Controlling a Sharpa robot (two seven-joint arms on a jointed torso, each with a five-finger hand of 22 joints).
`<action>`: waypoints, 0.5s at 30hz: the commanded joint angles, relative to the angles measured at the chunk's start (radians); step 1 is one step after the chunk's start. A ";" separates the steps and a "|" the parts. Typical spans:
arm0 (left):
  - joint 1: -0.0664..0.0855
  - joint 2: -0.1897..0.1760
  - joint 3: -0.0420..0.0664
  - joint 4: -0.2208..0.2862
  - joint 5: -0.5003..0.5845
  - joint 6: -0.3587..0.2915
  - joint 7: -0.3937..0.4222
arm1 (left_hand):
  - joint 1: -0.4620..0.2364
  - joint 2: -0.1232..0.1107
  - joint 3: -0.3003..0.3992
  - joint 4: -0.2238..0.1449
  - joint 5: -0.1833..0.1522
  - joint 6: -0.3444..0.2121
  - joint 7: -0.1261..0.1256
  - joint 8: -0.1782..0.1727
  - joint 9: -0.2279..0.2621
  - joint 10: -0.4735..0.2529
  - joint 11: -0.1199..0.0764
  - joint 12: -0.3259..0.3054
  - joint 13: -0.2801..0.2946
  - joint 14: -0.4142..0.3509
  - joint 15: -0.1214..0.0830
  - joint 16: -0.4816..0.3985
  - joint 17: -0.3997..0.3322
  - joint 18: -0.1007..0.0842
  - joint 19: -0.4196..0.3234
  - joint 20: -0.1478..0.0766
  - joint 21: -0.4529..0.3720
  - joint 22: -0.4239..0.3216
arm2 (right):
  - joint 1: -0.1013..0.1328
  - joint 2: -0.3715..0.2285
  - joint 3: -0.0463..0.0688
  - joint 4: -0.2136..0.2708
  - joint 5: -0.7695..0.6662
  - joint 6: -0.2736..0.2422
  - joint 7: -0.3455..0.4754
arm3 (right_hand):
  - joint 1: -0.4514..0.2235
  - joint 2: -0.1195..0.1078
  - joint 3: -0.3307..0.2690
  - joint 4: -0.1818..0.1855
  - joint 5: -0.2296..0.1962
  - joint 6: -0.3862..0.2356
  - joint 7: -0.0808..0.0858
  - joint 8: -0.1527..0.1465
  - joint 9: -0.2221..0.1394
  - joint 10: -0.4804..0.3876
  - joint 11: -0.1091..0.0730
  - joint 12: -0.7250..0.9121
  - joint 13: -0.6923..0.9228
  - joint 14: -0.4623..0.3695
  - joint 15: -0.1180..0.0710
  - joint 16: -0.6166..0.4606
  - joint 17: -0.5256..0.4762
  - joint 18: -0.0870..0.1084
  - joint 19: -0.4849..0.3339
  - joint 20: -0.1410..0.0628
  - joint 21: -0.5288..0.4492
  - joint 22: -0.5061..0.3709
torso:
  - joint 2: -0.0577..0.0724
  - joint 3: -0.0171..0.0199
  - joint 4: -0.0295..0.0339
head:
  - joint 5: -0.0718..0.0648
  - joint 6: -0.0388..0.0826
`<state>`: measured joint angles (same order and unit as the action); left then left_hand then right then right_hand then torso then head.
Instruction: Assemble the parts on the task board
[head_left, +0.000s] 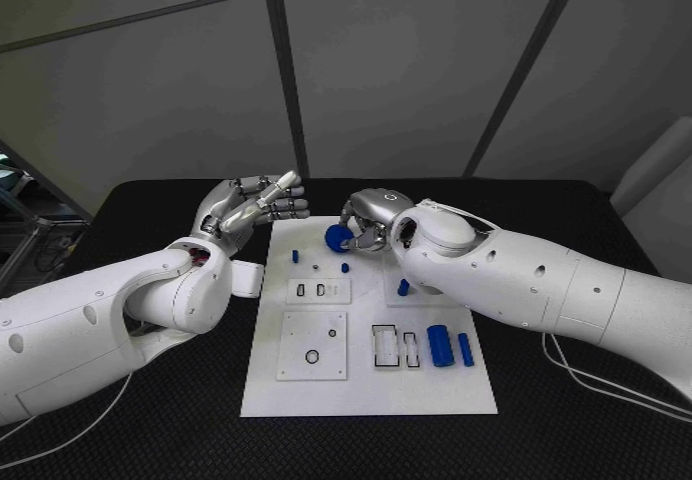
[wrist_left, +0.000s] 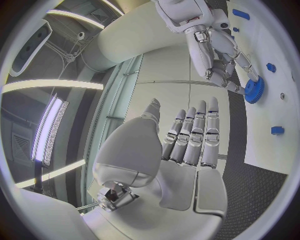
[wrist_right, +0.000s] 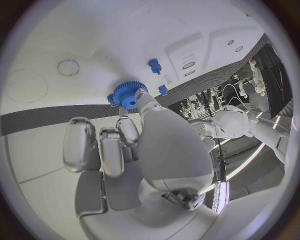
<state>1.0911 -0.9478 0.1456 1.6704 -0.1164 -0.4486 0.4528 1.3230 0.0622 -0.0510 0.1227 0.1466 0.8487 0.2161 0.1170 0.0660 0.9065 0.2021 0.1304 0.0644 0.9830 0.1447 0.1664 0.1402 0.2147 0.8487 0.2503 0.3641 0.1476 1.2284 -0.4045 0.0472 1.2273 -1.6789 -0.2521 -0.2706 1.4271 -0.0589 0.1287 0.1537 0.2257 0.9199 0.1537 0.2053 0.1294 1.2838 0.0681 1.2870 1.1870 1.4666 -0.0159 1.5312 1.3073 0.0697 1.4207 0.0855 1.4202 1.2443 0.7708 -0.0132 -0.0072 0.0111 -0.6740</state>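
Note:
The white task board (head_left: 368, 390) lies in the middle of the black table. My right hand (head_left: 378, 215) pinches a blue gear (head_left: 339, 237) just above the board's far end; the right wrist view shows the gear (wrist_right: 127, 93) at the fingertips of that hand (wrist_right: 137, 145). My left hand (head_left: 260, 205) hovers left of the board's far corner, fingers straight and holding nothing, as the left wrist view of this hand (wrist_left: 187, 140) confirms. Small blue pegs (head_left: 296, 256) (head_left: 346, 267) (head_left: 404, 287) stand on the board. A blue cylinder (head_left: 438, 345) and a blue bar (head_left: 466, 348) lie near its right edge.
Two white inset plates (head_left: 315, 291) (head_left: 313, 345) with slots and holes sit on the board's left half, and rectangular cut-outs (head_left: 385, 345) lie beside the cylinder. The small white block (head_left: 248, 280) by the board's left edge is part of my left wrist. Black table (head_left: 577, 420) surrounds the board.

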 joint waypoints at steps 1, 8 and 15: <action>0.002 0.001 0.001 0.000 -0.006 0.006 0.008 | 0.005 -0.005 -0.002 -0.005 0.001 -0.006 0.034 -0.006 0.000 -0.008 0.000 -0.003 0.000 0.001 0.009 -0.004 0.001 -0.033 0.002 0.007 -0.006 -0.001 | 0.001 0.005 0.000 -0.008 -0.009 0.000 0.007 | -0.011 -0.006 0.004 -0.005 -0.007 -0.030 0.008 -0.023 -0.013 -0.013 0.005 -0.009 -0.010 0.085 0.010 -0.003 0.177 -0.005 -0.001 0.010 -0.001 -0.001 | 0.000 0.0002 -0.0004 | 0.000 0.000; 0.003 0.001 0.001 0.000 -0.006 0.007 0.006 | 0.005 -0.005 -0.002 -0.005 0.001 -0.006 0.034 -0.006 0.000 -0.008 0.000 -0.003 0.000 0.001 0.009 -0.004 0.001 -0.033 0.002 0.007 -0.006 -0.001 | 0.001 0.013 0.000 -0.019 -0.008 0.012 0.013 | -0.033 -0.023 -0.001 0.003 -0.016 -0.099 0.017 -0.069 -0.030 -0.032 0.015 -0.024 -0.028 0.085 0.020 -0.002 0.179 -0.004 -0.004 0.022 -0.002 -0.003 | 0.000 0.0001 0.0003 | 0.001 -0.001; 0.003 0.002 0.001 -0.001 -0.006 0.007 0.005 | 0.005 -0.004 -0.002 -0.005 0.000 -0.006 0.034 -0.006 0.000 -0.008 0.000 -0.003 0.000 0.001 0.009 -0.004 0.001 -0.033 0.001 0.007 -0.006 -0.001 | 0.001 0.015 -0.001 -0.021 0.001 0.041 0.023 | -0.066 -0.033 -0.015 0.026 -0.083 -0.097 0.018 -0.072 -0.033 -0.032 0.017 -0.020 -0.027 0.085 0.023 -0.003 0.178 -0.004 -0.004 0.026 -0.002 -0.003 | 0.000 0.0003 -0.0002 | 0.002 -0.002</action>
<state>1.0921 -0.9470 0.1457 1.6689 -0.1165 -0.4485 0.4524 1.3229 0.0621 -0.0510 0.1227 0.1466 0.8487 0.2161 0.1170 0.0661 0.9064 0.2021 0.1304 0.0644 0.9830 0.1448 0.1664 0.1401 0.2148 0.8487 0.2502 0.3641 0.1477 1.2281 -0.3900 0.0465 1.2056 -1.6792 -0.2358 -0.2618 1.3692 -0.0928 0.1149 0.1750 0.1451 0.8246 0.1720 0.1353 0.0977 1.2573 0.0876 1.2687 1.1591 1.4667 -0.0016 1.5312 1.3080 0.0696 1.4171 0.1039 1.4202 1.2414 0.7708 -0.0129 -0.0075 0.0131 -0.6755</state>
